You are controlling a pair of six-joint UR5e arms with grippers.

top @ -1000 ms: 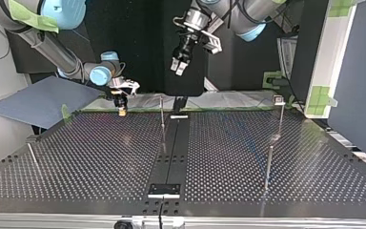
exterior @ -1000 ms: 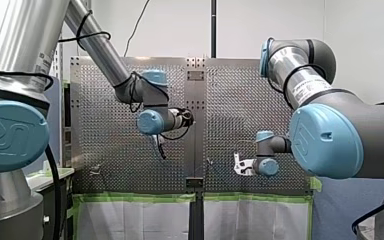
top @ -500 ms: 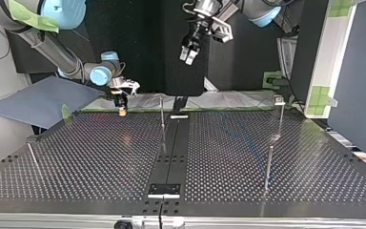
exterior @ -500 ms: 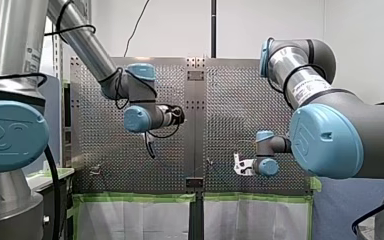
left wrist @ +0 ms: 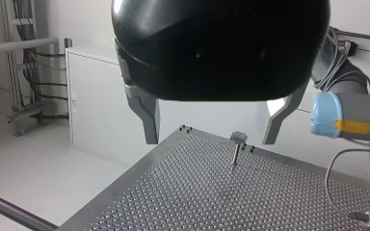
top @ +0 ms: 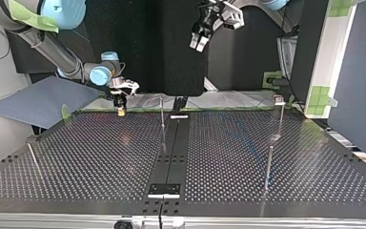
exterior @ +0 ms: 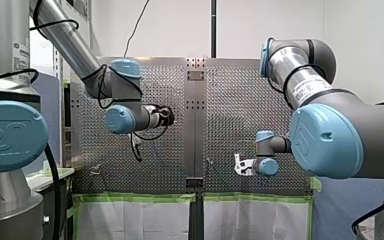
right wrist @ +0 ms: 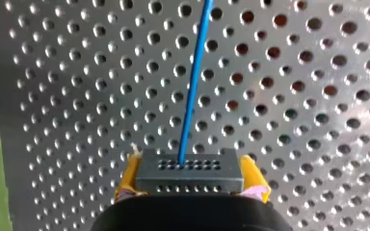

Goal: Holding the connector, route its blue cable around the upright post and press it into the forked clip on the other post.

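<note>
Just one connector (right wrist: 189, 171), one blue cable (right wrist: 193, 82).

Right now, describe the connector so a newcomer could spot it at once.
Over the perforated table, find my right gripper. Between its yellow-padded fingers sits the connector: a dark grey block with rows of tiny holes, the only thing with a blue cable leaving it.

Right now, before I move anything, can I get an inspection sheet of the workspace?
Surface: perforated table, metal.
Job's things: connector, gripped; thin post and block-headed post, both upright.
Clutter: nothing seen.
Pincers: my right pincer shut on connector, yellow pads; my left pincer open, empty, above table.
Cables: blue cable leaves connector over the table; farther run unclear.
Surroundings: green tape on table edge; blue-grey sheet beside table.
</note>
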